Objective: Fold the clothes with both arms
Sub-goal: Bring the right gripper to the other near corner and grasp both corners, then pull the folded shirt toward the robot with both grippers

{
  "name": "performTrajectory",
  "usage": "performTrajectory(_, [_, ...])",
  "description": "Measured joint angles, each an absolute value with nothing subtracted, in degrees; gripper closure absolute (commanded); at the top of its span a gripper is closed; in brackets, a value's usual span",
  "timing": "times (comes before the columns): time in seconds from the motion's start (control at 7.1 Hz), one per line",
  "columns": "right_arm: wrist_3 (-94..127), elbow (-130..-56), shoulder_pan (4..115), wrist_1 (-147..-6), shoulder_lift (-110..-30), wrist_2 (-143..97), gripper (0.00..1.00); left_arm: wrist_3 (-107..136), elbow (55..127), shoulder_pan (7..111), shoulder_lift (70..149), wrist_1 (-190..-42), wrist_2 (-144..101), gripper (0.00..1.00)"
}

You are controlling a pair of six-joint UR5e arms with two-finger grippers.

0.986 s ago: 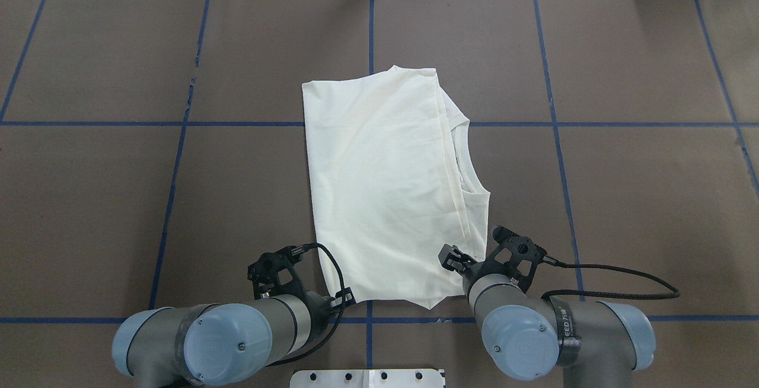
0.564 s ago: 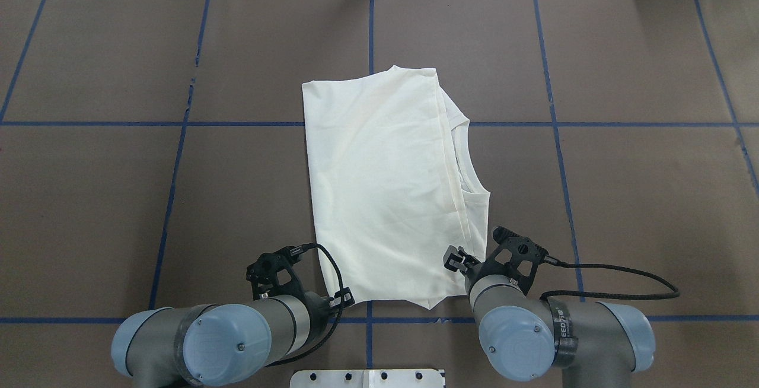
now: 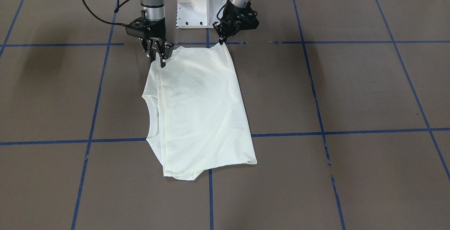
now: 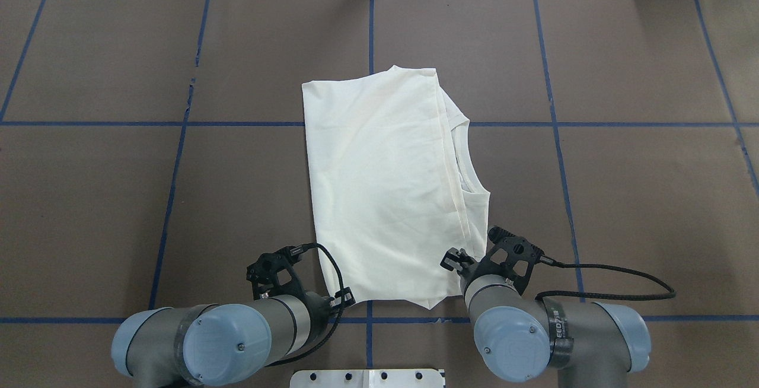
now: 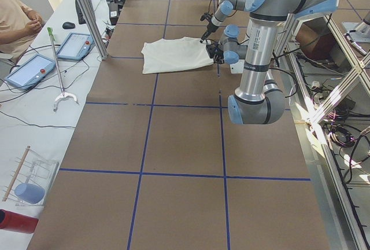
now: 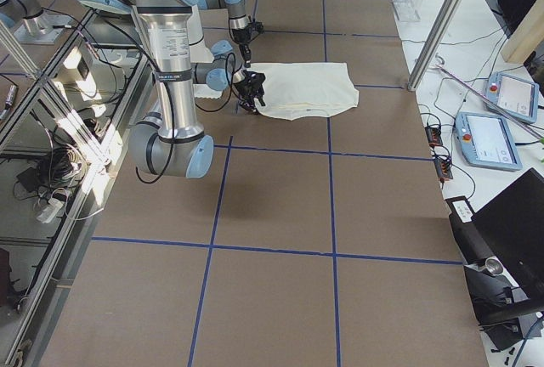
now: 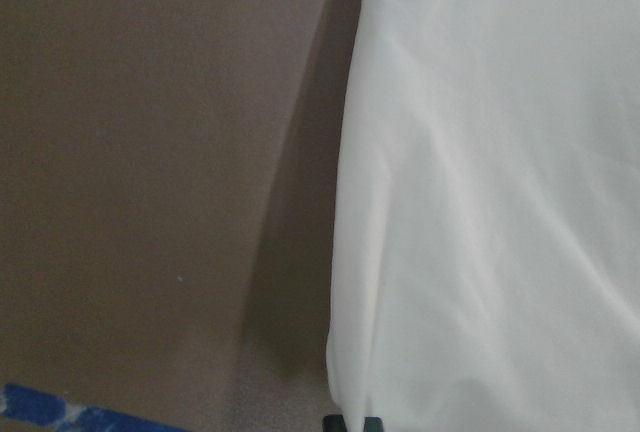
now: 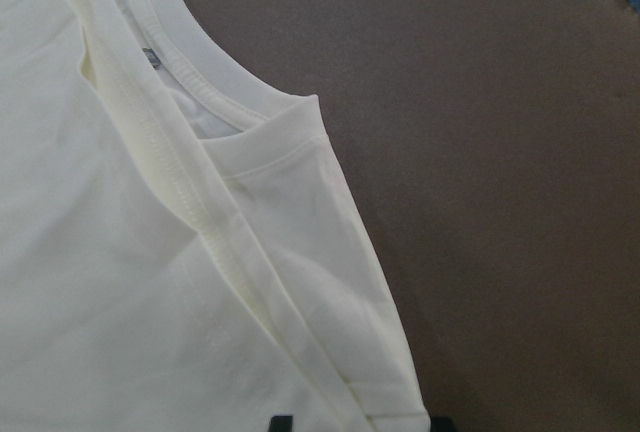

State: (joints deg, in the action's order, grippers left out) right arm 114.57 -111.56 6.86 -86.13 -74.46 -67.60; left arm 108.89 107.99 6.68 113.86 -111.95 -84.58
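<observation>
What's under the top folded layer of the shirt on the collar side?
Poking out from under the T-shirt's folded top layer are the ribbed neckline and a strip of shoulder fabric. Everything deeper under that layer, any print included, is covered.

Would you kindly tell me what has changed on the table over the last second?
The right tool has narrowed its opening; it is closing on the shirt's near corner. Nothing was visibly gripped or released. The left tool and the T-shirt stayed as they were.
</observation>
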Motion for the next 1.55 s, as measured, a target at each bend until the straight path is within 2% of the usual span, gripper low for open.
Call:
performTrajectory(0.28, [115.01,-111.67,6.82,-86.13,-74.25,-67.51,1.0,108.88,108.2,6.68,113.9,-111.94,-84.55,1.0])
performTrajectory(0.99, [115.2,-112.72,6.13,-86.17,-74.35,-64.07,1.0,108.34,111.18,6.78,113.52,-110.83,-84.83,1.0])
performTrajectory(1.27, [115.03,-119.14,5.47,-87.14,-74.99,-63.99,1.0,106.45,118.68,6.99,113.31,-104.44,-86.2,1.0])
performTrajectory(1.55, [115.2,-131.77,1.83,-96.14,-75.01,-64.65,1.0,104.9,129.68,7.14,113.44,-95.4,-88.64,1.0])
